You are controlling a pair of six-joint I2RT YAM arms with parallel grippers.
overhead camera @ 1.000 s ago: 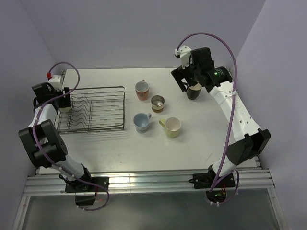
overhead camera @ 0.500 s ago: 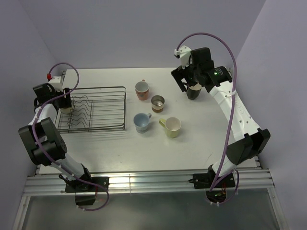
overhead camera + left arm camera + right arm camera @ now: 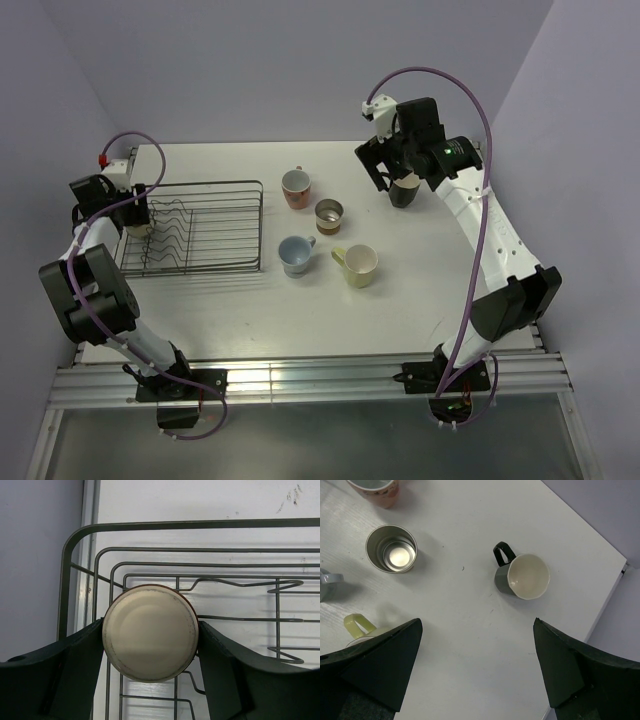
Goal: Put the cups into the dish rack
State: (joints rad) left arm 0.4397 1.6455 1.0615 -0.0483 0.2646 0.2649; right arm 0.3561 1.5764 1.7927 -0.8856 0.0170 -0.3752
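Observation:
My left gripper [image 3: 150, 636] is shut on an upside-down brown cup [image 3: 149, 632] with a cream base, at the far left corner of the dark wire dish rack [image 3: 150, 526]. In the top view the gripper [image 3: 138, 222] is at the left end of the rack [image 3: 205, 187]. My right gripper [image 3: 477, 621] is open and empty above the table. It is near the black mug with a cream inside [image 3: 527, 577], which also shows in the top view [image 3: 404, 194]. On the table stand a pink cup [image 3: 296, 186], a brown metallic cup [image 3: 329, 213], a light blue mug [image 3: 294, 254] and a pale yellow mug [image 3: 359, 265].
The table's right edge [image 3: 607, 602] runs close to the black mug. The rack's wavy prongs [image 3: 180, 235] stand in its left half. The purple walls stand at the back and on both sides.

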